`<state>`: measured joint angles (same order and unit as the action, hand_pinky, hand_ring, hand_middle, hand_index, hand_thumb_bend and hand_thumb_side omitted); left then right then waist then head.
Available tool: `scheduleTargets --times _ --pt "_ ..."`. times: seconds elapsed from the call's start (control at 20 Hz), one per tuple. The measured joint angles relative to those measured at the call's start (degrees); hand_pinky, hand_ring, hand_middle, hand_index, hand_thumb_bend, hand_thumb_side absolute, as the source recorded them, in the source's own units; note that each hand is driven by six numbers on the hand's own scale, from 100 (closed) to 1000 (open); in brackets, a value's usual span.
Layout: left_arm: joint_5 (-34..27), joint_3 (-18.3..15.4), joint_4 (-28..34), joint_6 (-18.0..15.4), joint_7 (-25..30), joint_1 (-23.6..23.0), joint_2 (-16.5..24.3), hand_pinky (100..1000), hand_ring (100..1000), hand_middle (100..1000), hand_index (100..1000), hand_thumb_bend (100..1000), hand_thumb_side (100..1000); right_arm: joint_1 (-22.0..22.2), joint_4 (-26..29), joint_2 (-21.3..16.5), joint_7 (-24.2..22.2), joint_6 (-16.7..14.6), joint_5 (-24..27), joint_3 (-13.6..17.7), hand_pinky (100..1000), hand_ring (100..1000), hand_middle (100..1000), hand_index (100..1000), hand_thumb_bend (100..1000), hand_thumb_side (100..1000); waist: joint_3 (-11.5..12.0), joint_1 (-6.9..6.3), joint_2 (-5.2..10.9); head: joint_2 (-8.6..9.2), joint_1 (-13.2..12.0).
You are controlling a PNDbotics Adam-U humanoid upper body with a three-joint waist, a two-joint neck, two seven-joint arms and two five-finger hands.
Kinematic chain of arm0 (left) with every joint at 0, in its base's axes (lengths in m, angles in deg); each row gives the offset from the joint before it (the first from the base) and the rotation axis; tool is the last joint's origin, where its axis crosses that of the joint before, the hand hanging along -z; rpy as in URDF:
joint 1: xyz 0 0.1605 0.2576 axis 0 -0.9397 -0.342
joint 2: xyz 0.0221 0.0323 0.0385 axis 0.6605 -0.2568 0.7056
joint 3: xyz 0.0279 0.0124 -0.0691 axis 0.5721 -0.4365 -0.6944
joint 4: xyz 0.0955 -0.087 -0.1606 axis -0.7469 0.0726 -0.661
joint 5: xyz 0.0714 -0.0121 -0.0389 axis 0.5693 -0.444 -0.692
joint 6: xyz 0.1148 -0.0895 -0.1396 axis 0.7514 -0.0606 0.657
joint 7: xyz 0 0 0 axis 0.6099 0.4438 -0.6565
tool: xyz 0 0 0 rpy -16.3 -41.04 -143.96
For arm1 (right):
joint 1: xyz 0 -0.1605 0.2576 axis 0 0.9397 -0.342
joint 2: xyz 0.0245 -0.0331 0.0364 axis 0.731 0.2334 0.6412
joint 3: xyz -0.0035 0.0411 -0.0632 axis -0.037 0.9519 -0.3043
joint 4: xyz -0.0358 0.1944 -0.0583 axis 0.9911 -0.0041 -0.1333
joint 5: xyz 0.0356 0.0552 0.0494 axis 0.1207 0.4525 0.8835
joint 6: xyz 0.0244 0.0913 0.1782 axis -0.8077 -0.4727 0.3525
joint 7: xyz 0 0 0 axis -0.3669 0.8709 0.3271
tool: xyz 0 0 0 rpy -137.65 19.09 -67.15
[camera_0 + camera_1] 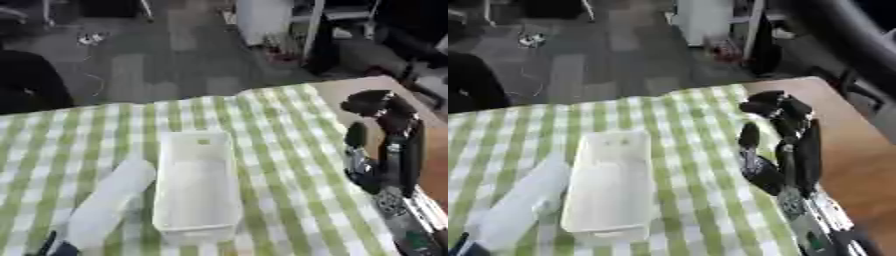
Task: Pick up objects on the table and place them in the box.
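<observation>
A long white rectangular plastic box (198,185) is seen at the centre of the frame, lying lengthwise on a table covered by a green-and-white checked cloth (280,130), with its open top turned upward and nothing clearly made out inside it. Just beside the box, at the lower left of the frame, a white cylindrical object (109,202) like a roll or tube is laid tilted on the cloth, its upper end close to the long left wall of the box and its lower end pointing toward the bottom left corner; whether it touches the box cannot be told. The right hand (785,150), black with silver joints, is shown at the right of the frame, raised above the right edge of the cloth and the bare brown table top (859,150) next to it, well apart from the box. Its fingers (773,107) are curled over at the top and its thumb (750,135) is held out toward the box; nothing is seen held in it. At the bottom left corner, under the lower end of the white cylinder, a small dark shape (54,246) is visible, and it cannot be told what it is.
</observation>
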<state>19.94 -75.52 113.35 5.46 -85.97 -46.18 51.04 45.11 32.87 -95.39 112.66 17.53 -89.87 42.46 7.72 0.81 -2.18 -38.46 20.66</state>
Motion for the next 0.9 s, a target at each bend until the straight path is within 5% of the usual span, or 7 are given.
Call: scheduleTargets --times 0.5,0.9 --pt "0.49 -0.01 0.00 0.29 0.07 0.00 0.03 495 530 759 784 127 1000 0.04 0.00 0.00 0.21 0.21 -0.38 -0.34 317 422 552 621 100 926 0.00 0.05 0.00 0.52 0.04" --pt "4.92 -0.26 0.00 5.97 2.96 0.58 1.27 511 558 785 814 128 1000 0.23 0.00 0.01 0.47 0.47 -0.04 -0.62 316 419 551 619 100 928 -0.74 0.07 -0.04 0.35 1.43"
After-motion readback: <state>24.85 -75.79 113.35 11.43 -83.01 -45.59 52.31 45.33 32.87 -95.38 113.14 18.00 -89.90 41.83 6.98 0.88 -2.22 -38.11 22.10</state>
